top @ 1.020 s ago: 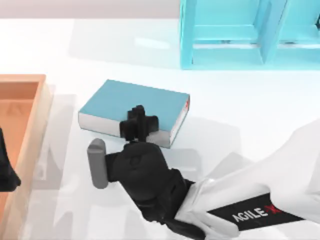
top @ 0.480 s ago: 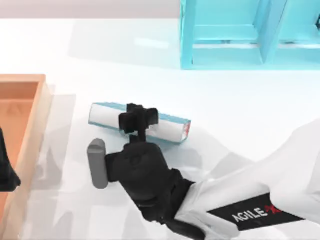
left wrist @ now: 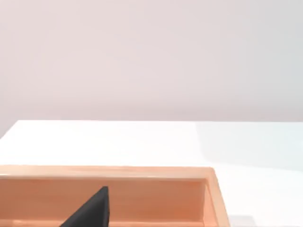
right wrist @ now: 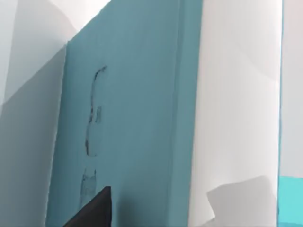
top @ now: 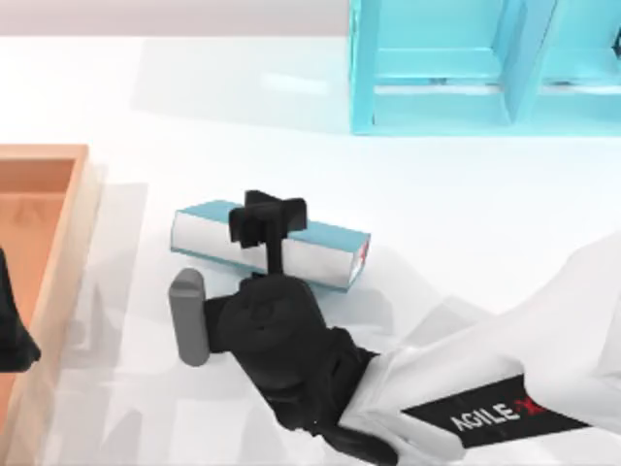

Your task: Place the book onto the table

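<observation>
One arm working: right gripper (top: 269, 225) is clamped across the middle of the book (top: 320, 250), one finger on each cover. Book is tipped up on edge, white page block facing the camera above, small red mark at the end farther from the tray (top: 44, 165). It sits out on the table (top: 466, 194), between the tray and the turquoise shelf unit (top: 437, 68), well apart from both. Right wrist view has the teal cover close up beside the page edges. Can't tell if the lower edge touches the table or hangs just above it. My read: pick-up is under way; left is carrying it, setting it down, letting go, backing off. Left arm is parked over the tray.
</observation>
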`<state>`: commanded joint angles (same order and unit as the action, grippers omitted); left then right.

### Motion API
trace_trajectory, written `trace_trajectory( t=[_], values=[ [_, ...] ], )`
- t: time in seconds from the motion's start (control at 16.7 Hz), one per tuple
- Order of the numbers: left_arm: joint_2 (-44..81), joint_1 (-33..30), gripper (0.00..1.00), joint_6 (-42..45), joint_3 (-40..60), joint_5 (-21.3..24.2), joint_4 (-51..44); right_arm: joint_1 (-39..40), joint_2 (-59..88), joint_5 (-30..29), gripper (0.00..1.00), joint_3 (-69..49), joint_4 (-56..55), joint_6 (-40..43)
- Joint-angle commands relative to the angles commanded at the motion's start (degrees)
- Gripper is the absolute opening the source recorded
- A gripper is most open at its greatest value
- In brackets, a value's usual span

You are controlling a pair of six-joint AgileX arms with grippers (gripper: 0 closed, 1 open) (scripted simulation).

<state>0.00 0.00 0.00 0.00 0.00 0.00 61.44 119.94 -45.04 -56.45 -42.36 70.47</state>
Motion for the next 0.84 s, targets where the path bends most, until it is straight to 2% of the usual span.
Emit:
trace_trajectory(
  t=[0.24,0.66,0.84],
  values=[
    [0.0,0.0,1.0,0.0,0.0,0.0,0.0,2.34,-0.94,-2.24,1.0,0.67,1.9,-2.2],
    [0.0,0.0,1.0,0.0,0.0,0.0,0.0,20.04,-8.1,-17.13,1.0,6.12,15.92,-16.44],
    [0.0,0.0,1.0,0.0,0.0,0.0,0.0,23.12,-9.83,-20.17,1.0,7.45,18.91,-19.41]
  ],
)
